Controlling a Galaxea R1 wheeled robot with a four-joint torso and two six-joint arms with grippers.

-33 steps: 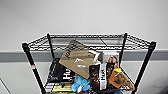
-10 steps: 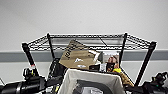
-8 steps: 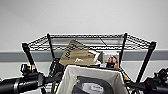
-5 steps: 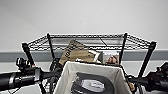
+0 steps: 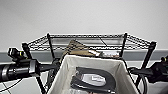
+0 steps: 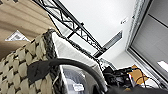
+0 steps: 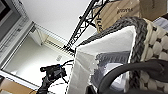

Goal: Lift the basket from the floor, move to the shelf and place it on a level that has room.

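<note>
The basket [image 5: 63, 75], cream wicker with a dark braided rim and white lining, hangs in the air right in front of the shelf [image 5: 50, 46]. My left gripper [image 5: 55, 66] is at its left end and my right gripper [image 5: 131, 71] at its right end, each shut on it. The rim is a little below the top level [image 5: 87, 41], a bare black wire grid. The left wrist view shows the wicker wall [image 6: 22, 57] and a dark loop handle [image 6: 65, 63]. The right wrist view shows the rim and lining [image 7: 107, 45]. The floor is hidden.
A dark plastic-wrapped item [image 5: 93, 80] lies inside the basket. Cardboard boxes [image 5: 77, 50] sit on the tier under the top level, close behind the basket's far rim. A pale wall with a grey strip [image 5: 160, 53] stands behind the rack.
The basket has come up into the head view between both arms. It now covers the cluttered lower tier that showed before, and its rim has climbed toward the top tier.
</note>
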